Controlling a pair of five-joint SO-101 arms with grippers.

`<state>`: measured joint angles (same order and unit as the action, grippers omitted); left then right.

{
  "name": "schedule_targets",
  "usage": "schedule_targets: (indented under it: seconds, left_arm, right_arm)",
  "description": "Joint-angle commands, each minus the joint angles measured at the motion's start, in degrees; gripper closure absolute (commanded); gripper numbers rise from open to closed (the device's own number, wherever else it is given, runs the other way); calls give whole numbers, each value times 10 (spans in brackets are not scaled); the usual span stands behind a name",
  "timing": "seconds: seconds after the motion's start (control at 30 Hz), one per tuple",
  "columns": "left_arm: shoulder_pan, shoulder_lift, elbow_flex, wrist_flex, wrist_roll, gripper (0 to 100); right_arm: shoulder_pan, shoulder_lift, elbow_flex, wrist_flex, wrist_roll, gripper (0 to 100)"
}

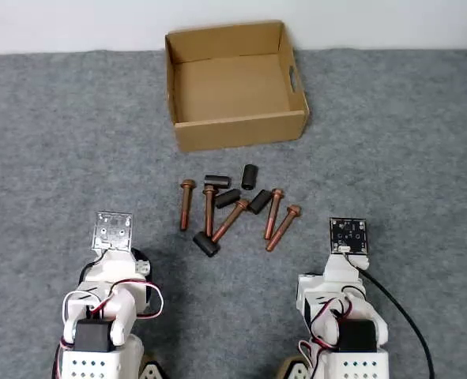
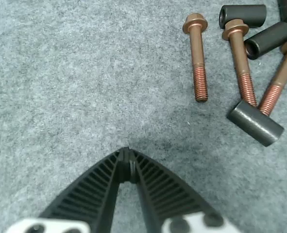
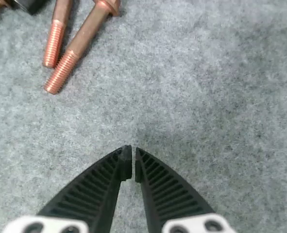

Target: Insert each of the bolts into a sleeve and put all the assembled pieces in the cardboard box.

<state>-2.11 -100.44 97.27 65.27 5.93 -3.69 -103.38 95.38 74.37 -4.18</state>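
Several copper bolts (image 1: 235,215) and several black sleeves (image 1: 227,197) lie loose on the grey carpet in the middle, none assembled. The open cardboard box (image 1: 235,128) stands behind them, nothing inside. My left gripper (image 2: 129,155) is shut over bare carpet, short of the leftmost bolt (image 2: 197,56) and a sleeve (image 2: 255,122). My right gripper (image 3: 130,158) is also shut with nothing in it, short of two bolts (image 3: 80,46). Both arms sit at the near edge, left arm (image 1: 111,304) and right arm (image 1: 344,304).
Grey carpet (image 1: 59,158) covers the table, with open room to the left and right of the pile. A white wall strip (image 1: 59,24) runs behind the box. A black cable (image 1: 399,308) trails from the right arm.
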Motion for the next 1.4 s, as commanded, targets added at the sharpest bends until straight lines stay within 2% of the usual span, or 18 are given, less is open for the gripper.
schedule_targets:
  seconds: [0.0, 0.87, 1.13, 1.37]
  left_arm:
    - [-3, -5, -7, 3, -1, 994]
    - [-3, -5, -7, 3, -1, 994]
    - [-3, -5, -7, 3, -1, 994]
    - [-3, -5, -7, 3, -1, 994]
  right_arm:
    - [2, -4, 11, 4, 4, 989]
    - [0, -4, 11, 4, 4, 989]
    - [-63, -4, 11, 4, 4, 988]
    - [-68, -4, 11, 3, 4, 987]
